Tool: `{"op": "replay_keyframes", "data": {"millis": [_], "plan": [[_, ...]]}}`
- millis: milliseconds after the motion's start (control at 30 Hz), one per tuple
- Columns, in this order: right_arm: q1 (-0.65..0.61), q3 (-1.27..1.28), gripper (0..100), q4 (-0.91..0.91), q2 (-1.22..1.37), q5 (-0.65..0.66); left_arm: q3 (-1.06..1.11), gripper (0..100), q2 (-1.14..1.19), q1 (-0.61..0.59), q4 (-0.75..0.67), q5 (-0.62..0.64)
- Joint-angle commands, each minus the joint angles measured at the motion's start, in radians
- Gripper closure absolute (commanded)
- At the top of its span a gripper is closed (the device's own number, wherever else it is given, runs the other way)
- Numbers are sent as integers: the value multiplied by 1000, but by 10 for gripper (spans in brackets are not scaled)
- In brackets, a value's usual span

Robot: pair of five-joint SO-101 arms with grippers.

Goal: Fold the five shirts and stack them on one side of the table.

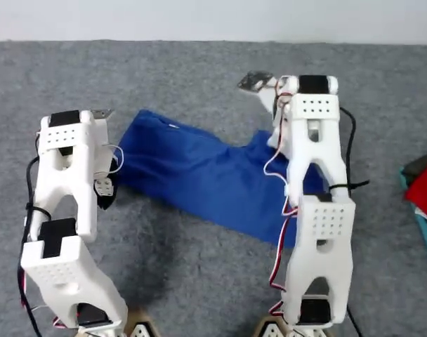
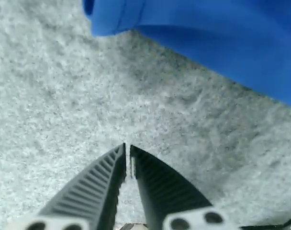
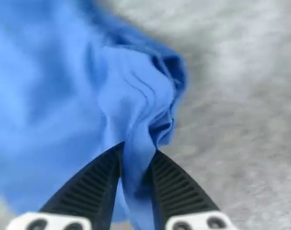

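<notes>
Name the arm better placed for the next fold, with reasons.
The right, likely: right claw grips a bunch of the blue shirt; left claw is shut on nothing, over the table beside it.

The shirt [image 1: 199, 179] lies spread on the tabletop [image 1: 185, 281], in the middle, in front of me. It runs across from my left side to my right side. My left gripper [image 2: 128, 148] is just beside the shirt's left end, over the bare tabletop, and it does not touch the shirt. Its two fingers are pressed together with nothing between them. My right gripper [image 3: 137, 149] is at the shirt's right end. A bunched fold of the shirt sits between its two fingers, and they pinch it. The rest of the shirt spreads out beyond that fold. Far to my right, at the tabletop's edge, lies a pile of other shirts [image 1: 423, 189], well apart from the spread shirt.
</notes>
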Motion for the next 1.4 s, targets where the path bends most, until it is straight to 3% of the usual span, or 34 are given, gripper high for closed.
{"op": "replay_keyframes", "data": {"millis": [0, 267, 500, 733, 933, 1067, 1233, 1367], "plan": [[-58, 226, 989, 41, -219, 40, -4, 985, -55, 6, 29, 9], [-185, 631, 966, -51, -352, 21, -2, 985, -55, 6, 29, 9], [-194, 652, 750, 7, -354, 21, 58, 985, -64, 5, 3, 9], [-213, 658, 731, 41, -366, 38, 54, 985, -64, 8, -2, 9], [-168, 652, 731, 38, -541, 37, -205, 981, -54, 8, -66, 17], [-200, 658, 732, 39, -731, 18, -331, 895, 3, 20, -144, 57], [-239, 663, 732, 42, -932, -2, -498, 810, 199, 26, -140, 203], [-165, 789, 732, 42, -1029, -14, -665, 801, 407, 29, -89, 224]]}}
